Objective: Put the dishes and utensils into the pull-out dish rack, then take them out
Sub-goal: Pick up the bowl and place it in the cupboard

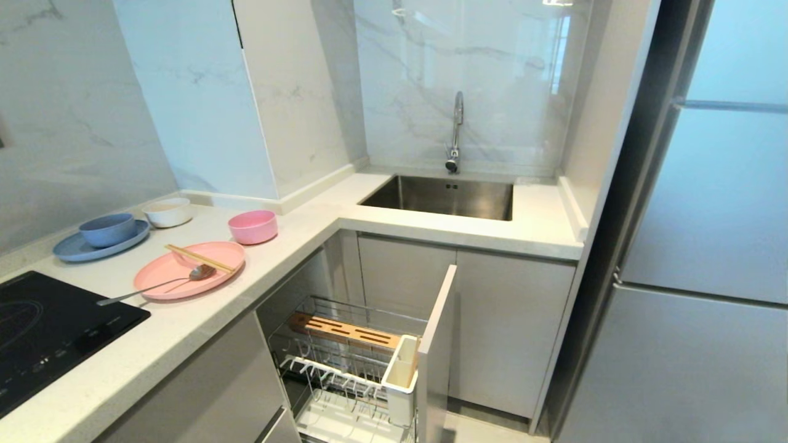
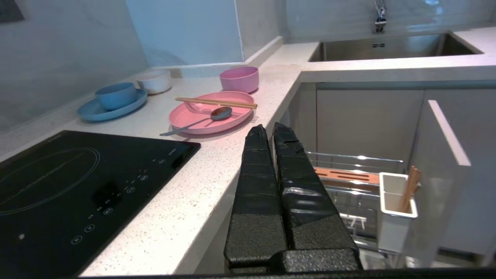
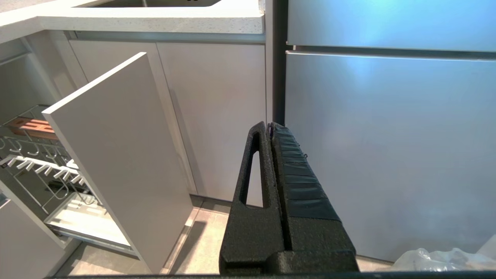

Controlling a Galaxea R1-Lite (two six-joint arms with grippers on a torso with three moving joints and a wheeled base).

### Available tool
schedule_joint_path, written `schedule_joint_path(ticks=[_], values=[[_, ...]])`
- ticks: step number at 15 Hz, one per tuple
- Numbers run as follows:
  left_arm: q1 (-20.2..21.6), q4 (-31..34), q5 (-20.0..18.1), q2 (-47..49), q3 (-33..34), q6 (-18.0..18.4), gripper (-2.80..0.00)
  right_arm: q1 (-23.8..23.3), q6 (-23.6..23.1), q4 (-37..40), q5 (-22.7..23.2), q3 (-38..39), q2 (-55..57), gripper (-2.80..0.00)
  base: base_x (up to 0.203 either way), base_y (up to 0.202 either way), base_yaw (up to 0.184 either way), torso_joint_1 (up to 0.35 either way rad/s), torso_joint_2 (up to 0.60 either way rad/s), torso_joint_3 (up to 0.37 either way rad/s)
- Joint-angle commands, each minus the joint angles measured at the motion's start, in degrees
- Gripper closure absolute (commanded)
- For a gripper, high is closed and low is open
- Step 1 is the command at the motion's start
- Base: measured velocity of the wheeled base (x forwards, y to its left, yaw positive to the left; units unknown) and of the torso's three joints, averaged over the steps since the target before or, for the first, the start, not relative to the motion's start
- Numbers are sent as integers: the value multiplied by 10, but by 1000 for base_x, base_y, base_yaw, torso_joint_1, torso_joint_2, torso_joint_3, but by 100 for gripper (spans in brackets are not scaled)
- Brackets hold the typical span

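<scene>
The pull-out dish rack (image 1: 345,363) stands drawn out below the bench (image 1: 289,246) edge. The pink plate (image 1: 184,271), near that edge, carries the chopsticks (image 1: 198,258) and spoon (image 1: 157,284); the pink bowl (image 1: 253,226) sits just behind. The left claw (image 2: 270,130) and right claw (image 3: 268,126) are both closed and empty, in open space.

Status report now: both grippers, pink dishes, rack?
Left gripper shut, empty, beside counter. Right gripper shut, parked by fridge. Wooden chopsticks and metal spoon on flat pink plate. Chrome wire rack open, path unobstructed.
</scene>
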Motion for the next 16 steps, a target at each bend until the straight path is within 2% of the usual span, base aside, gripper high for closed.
schedule_joint_path(ticks=[1,5,7,10,12,16], values=[[4,-30,-1,-58,68,4,0,0,0,-1,0,0,0,0,0,0,0,0,0,0],[0,-46,-16,-138,163,10,0,0,0,0,0,0,0,0,0,0,0,0,0,0],[0,-50,-20,-140,205,1,0,0,0,-1,0,0,0,0,0,0,0,0,0,0],[0,-40,-45,-141,212,-33,0,0,0,-1,0,0,0,0,0,0,0,0,0,0],[0,1,-51,-141,210,-41,0,0,0,0,0,0,0,0,0,0,0,0,0,0],[0,-6,-60,-141,210,-46,0,0,0,0,0,0,0,0,0,0,0,0,0,0]])
